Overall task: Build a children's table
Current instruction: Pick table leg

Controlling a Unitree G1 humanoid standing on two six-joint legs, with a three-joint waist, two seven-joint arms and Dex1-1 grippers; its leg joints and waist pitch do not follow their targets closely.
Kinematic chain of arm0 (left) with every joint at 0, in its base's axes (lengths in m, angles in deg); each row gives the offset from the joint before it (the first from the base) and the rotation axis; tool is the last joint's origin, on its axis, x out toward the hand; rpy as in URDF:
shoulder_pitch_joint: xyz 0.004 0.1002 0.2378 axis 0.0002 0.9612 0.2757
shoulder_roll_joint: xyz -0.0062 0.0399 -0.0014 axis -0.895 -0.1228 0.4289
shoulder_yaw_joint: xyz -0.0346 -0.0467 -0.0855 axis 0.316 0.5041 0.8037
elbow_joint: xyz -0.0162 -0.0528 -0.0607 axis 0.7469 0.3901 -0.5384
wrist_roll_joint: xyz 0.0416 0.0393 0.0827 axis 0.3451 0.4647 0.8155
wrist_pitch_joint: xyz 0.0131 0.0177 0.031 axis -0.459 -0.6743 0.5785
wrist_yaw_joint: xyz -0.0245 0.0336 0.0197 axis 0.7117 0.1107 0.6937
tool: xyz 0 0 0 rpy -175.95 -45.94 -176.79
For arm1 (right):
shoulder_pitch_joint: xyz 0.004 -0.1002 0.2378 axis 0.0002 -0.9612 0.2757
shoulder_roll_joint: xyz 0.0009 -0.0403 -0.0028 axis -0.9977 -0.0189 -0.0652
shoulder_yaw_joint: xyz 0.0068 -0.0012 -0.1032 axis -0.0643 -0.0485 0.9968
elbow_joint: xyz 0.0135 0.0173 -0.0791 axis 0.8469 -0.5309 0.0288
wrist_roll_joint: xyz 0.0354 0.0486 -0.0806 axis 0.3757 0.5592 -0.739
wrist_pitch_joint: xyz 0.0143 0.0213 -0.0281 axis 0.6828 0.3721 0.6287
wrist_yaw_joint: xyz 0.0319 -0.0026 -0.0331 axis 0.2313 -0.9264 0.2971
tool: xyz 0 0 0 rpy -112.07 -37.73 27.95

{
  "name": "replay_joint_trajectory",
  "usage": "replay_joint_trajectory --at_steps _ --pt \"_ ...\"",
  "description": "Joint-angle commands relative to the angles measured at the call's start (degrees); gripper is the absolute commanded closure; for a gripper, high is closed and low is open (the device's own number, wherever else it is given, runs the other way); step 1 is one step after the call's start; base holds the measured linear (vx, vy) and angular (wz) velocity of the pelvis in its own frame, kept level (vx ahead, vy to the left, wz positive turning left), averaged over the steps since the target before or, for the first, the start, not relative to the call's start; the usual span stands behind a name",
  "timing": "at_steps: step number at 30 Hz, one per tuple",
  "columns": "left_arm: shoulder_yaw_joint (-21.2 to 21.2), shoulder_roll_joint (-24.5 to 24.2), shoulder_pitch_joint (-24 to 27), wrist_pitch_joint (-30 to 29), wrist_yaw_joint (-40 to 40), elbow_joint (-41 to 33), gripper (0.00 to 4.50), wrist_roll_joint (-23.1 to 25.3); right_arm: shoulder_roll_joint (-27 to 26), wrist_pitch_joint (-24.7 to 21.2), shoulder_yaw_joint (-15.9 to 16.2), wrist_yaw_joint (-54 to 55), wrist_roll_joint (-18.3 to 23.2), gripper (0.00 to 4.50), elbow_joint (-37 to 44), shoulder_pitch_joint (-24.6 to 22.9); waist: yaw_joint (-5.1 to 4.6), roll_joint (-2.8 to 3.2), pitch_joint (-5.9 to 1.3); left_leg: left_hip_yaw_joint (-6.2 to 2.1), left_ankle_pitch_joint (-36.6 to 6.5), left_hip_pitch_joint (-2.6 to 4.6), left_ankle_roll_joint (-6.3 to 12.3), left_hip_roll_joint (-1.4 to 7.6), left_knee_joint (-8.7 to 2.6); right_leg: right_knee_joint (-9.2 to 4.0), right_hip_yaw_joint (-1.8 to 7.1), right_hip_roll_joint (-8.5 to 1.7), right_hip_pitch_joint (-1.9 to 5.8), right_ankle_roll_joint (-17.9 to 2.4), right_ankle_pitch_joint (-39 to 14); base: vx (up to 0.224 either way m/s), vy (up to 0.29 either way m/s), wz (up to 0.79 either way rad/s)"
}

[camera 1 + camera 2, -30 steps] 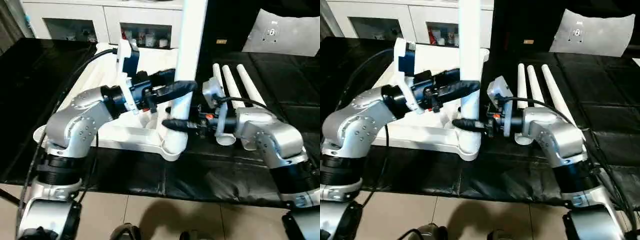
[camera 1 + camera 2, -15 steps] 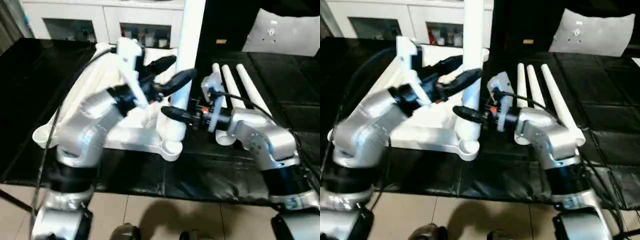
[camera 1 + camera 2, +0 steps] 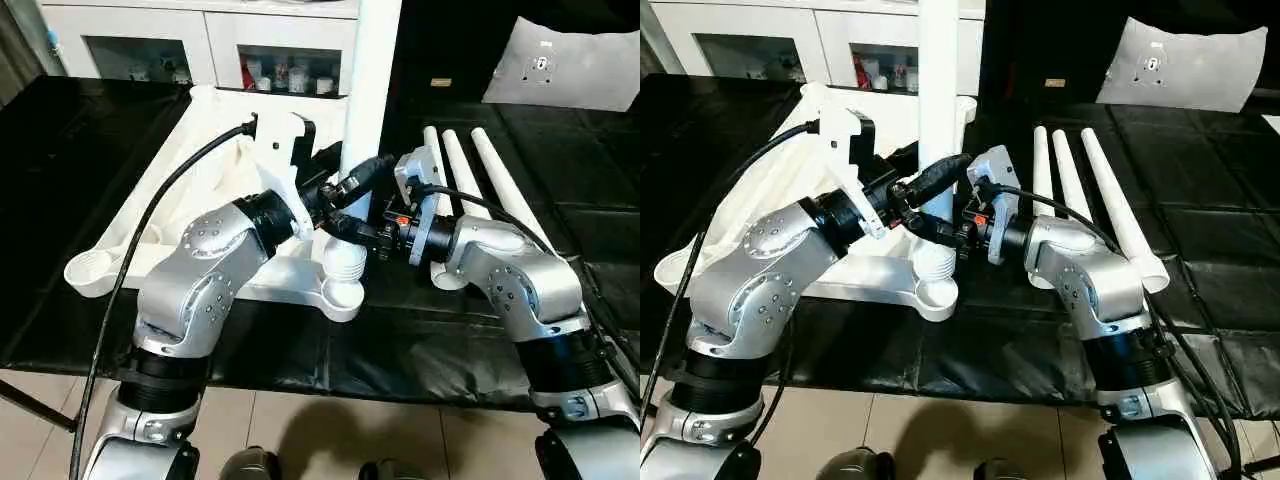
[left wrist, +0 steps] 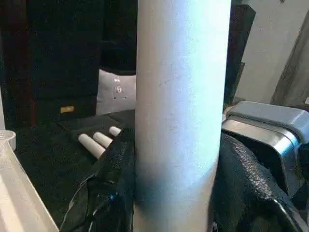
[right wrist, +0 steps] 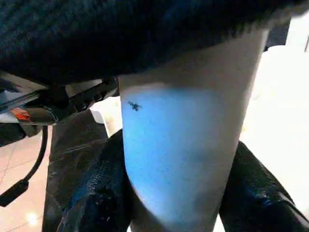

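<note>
An all-white plastic rectangular table top (image 3: 215,150) lies underside-up on a black mat (image 3: 420,340), with one long white tubular leg (image 3: 937,100) held upright just above its near corner socket (image 3: 933,292). Both two-fingered black grippers, the left gripper (image 3: 350,180) and the right gripper (image 3: 345,228), pinch that leg low down from opposite sides. Three more tapered white legs (image 3: 1080,190) lie side by side on the mat just beside the right arm; no readable writing shows.

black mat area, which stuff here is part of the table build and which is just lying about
Part of the build:
- upturned table top
- upright leg, just above the near corner socket, gripped by left gripper and right gripper
- three spare legs lying side by side

Just lying about:
- white cabinet with small items inside
- grey cushion
</note>
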Motion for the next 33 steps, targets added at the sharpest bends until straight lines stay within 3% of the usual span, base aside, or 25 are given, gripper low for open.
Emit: replay_joint_trajectory --at_steps 1,15,18,25,29,33 --pt "1.4 -0.4 -0.4 -0.8 -1.6 -0.2 2.60 0.5 -0.2 0.8 -0.5 0.0 -0.1 2.62 0.4 0.8 -0.01 -0.41 -4.43 -1.40 -8.3 1.34 2.07 4.38 -4.10 -4.54 2.27 -5.32 2.76 -12.7 -10.2 0.000 0.000 0.00" --pt "3.7 0.1 -1.7 -0.8 -3.9 1.8 2.64 0.5 -0.5 0.4 -0.9 0.5 -0.3 2.62 0.8 1.2 -0.10 -0.40 -4.24 -1.48 -9.7 1.35 1.45 4.38 -4.30 -4.79 2.32 -5.34 2.62 -12.0 -12.4 0.000 0.000 0.00" --pt "4.2 -0.3 -2.2 -0.1 -3.9 3.0 2.64 0.9 -0.5 -1.0 -1.6 0.6 0.7 1.92 1.0 1.4 -0.08 -0.39 -4.26 -1.44 -9.5 1.39 1.57 4.33 -4.28 -4.81 2.35 -5.30 2.58 -12.0 -12.2 0.000 0.000 0.00" --pt "8.4 -1.5 -5.3 -1.6 -4.3 6.6 2.64 -1.4 1.1 -4.7 -5.5 -0.3 4.9 1.42 1.6 2.3 -0.27 -0.45 -4.26 -1.48 -9.1 1.41 1.62 4.10 -4.22 -4.79 2.27 -5.17 2.68 -11.7 -11.9 0.000 0.000 0.00" --pt "12.1 -0.7 -7.2 -3.3 -5.1 9.0 2.64 -5.4 2.2 -9.1 -8.6 -1.5 9.2 1.05 1.6 3.0 0.08 -0.31 -4.41 -1.34 -7.4 1.54 2.40 4.10 -4.01 -4.61 2.25 -5.18 2.66 -13.0 -9.3 0.000 0.000 0.00" --pt "12.2 -0.9 -7.7 -3.7 -3.6 9.1 2.64 -6.1 2.6 -9.3 -9.2 -1.3 9.1 0.79 1.0 3.4 0.25 -0.37 -4.39 -1.39 -7.7 1.47 2.44 4.31 -4.13 -4.60 2.15 -5.38 2.63 -13.6 -9.5 0.000 0.000 0.00"
